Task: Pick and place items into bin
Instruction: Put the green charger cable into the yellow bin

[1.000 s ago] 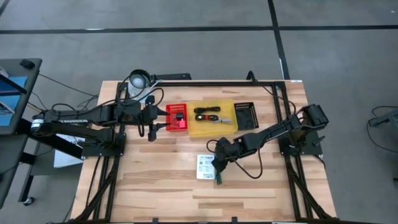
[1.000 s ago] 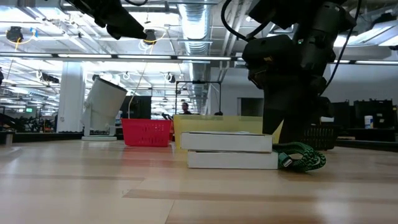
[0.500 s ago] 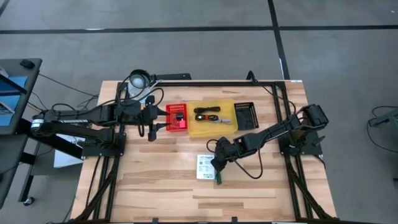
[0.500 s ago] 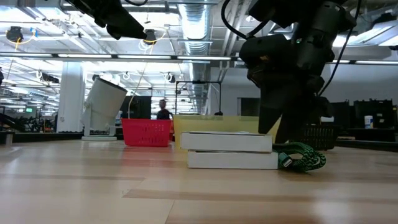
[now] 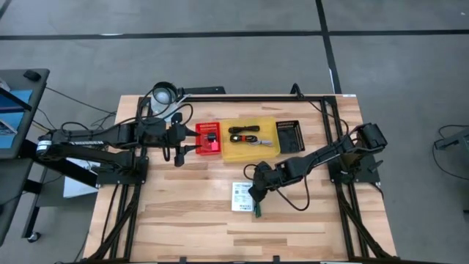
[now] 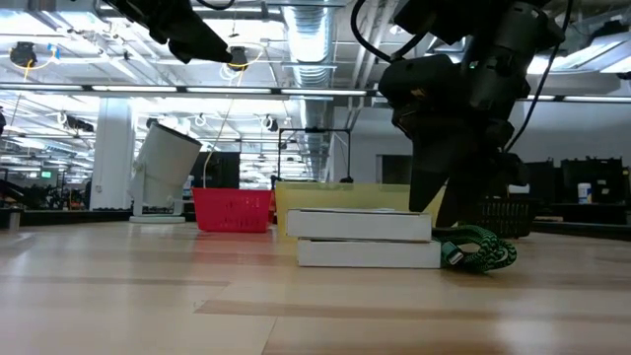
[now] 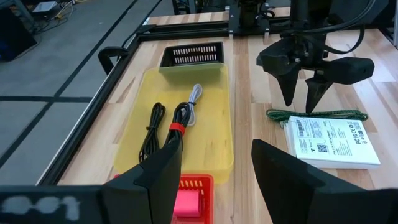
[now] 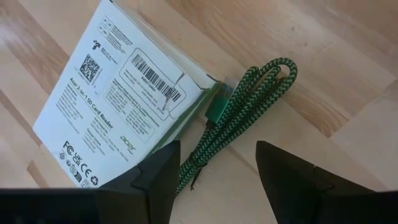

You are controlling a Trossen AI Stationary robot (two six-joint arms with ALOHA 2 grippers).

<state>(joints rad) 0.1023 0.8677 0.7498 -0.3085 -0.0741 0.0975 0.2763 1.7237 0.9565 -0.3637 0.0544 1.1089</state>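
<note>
A white printed box [image 8: 118, 106] lies flat on the table, with a folded green braided cable [image 8: 242, 118] lying along its edge on the wood. My right gripper [image 8: 217, 180] hangs open just above them, pointing steeply down, its fingers over the cable [image 5: 258, 210] beside the box [image 5: 242, 196] and touching nothing. My left gripper [image 7: 217, 168] is open and raised at the left side of the red basket [image 5: 208, 139]. The yellow tray [image 5: 249, 150] holds black cables [image 7: 177, 121], one with a red band, and a light grey cable [image 7: 196, 99].
A black slotted basket [image 5: 289, 135] stands to the right of the yellow tray. A white cylinder stands tilted on a stand at the far left. The red basket holds a small black piece [image 5: 212, 137]. Bare wood stretches along the near half of the table [image 5: 183, 227].
</note>
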